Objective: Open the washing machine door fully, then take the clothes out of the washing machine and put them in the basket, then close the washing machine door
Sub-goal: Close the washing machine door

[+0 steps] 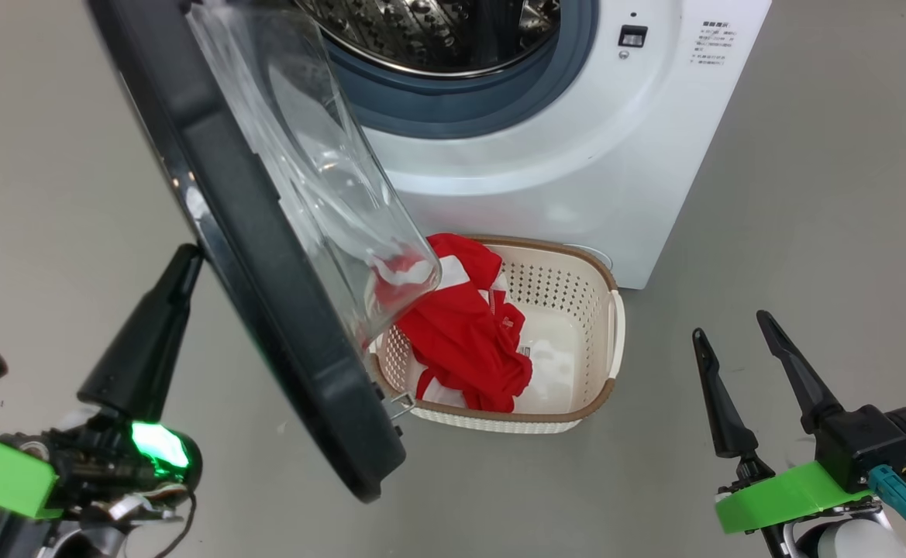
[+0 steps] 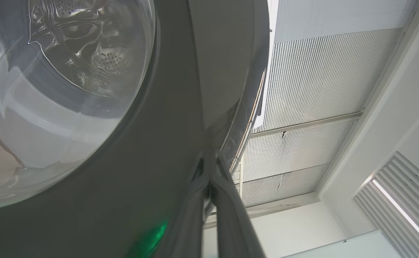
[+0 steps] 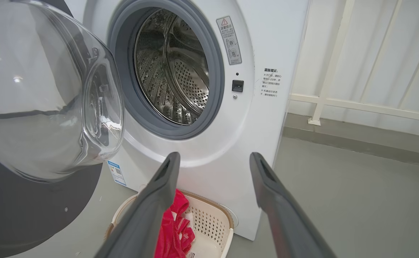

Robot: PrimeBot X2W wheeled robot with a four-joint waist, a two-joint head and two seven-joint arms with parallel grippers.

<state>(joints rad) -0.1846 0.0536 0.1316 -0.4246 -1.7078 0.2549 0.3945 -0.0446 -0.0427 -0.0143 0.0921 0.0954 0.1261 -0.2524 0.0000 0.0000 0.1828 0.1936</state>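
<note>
The washing machine (image 1: 577,155) stands with its door (image 1: 266,256) swung out, black rim slanting across the left of the head view, glass bowl (image 1: 321,178) facing the opening. The steel drum (image 3: 173,71) looks empty. Red and white clothes (image 1: 468,333) lie in the cream basket (image 1: 600,387) on the floor before the machine, partly under the door. My left gripper (image 1: 187,260) is shut, its tip against the door's outer face (image 2: 123,197), fingers together (image 2: 209,159). My right gripper (image 1: 732,329) hangs open at the lower right, holding nothing, pointing at the machine's front (image 3: 213,161).
Grey floor (image 1: 809,232) spreads to both sides of the machine. A blue label sticker (image 3: 115,172) sits low on the machine's front, and the latch socket (image 1: 632,36) is right of the opening. A white railing (image 3: 324,100) runs along the wall to the right.
</note>
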